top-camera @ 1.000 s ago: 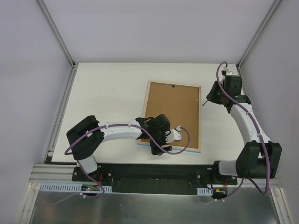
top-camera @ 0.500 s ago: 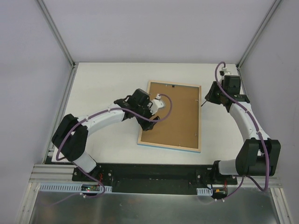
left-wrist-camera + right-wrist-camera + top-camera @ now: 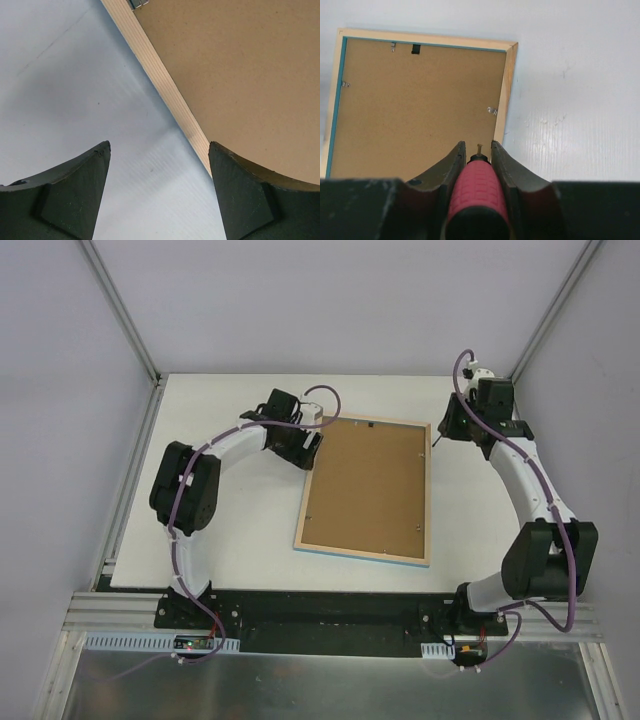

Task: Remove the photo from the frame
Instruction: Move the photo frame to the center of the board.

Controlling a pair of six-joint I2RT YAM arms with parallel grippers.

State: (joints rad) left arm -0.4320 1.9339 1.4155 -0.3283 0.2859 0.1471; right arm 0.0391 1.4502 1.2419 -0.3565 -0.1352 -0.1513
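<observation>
A: While the left gripper [image 3: 159, 150] hangs with jaws wide apart above the frame [image 3: 428, 500], at its left rim, what does the right gripper [image 3: 478, 146] do?
B: It is clamped on a red tool [image 3: 477, 190], near the far right corner. I think the clips [image 3: 492, 110] come next — the tip must reach one exactly.
A: And the frame?
B: Face down on the table [image 3: 220, 520], brown board [image 3: 365, 490] up, long side pointing away from the arms. The photo is hidden.
</observation>
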